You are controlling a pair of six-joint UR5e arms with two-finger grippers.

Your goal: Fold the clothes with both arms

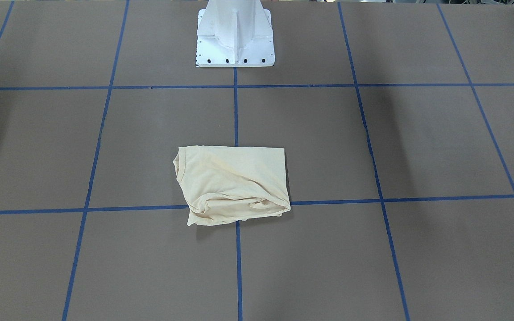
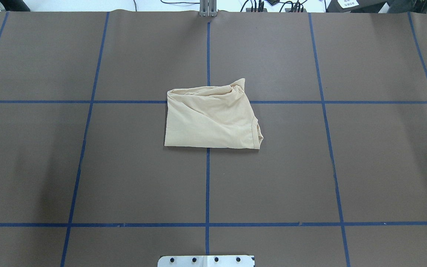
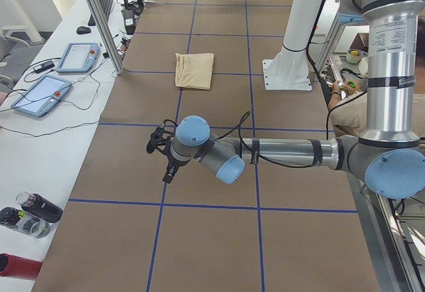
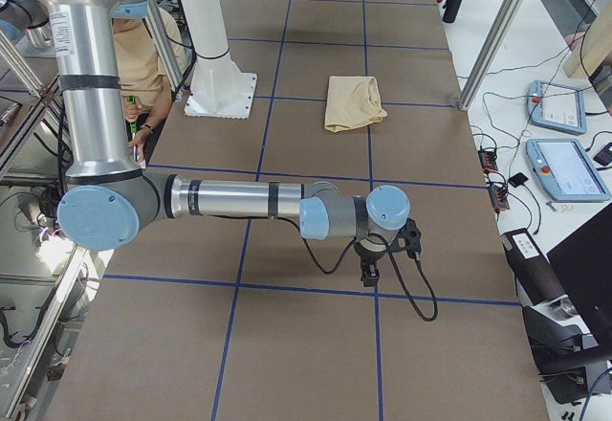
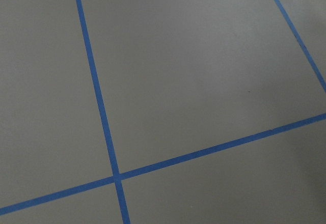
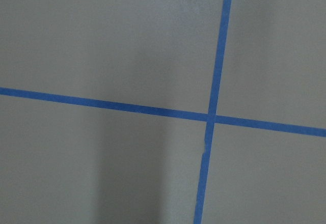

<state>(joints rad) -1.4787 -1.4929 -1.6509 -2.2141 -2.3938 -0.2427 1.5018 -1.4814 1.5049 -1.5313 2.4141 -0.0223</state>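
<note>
The pale cream-yellow thin shirt point(image 2: 211, 118) lies in the middle of the overhead frame as a compact, rumpled rectangle. It covers a crossing of blue tape lines point(image 2: 208, 55) on the brown table point(image 2: 124, 167). Its longer side runs left to right, and the ribbed neck is at its lower right. The black left gripper point(image 3: 167, 174) and the black right gripper point(image 4: 368, 276) hang low and well apart from the shirt, neither clearly nearer. Their jaws are wide open.

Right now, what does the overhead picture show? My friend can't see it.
A pale yellow shirt, folded into a rumpled rectangle, lies in the middle of a brown table crossed by blue tape lines. A white base plate peeks in at the bottom edge.
</note>
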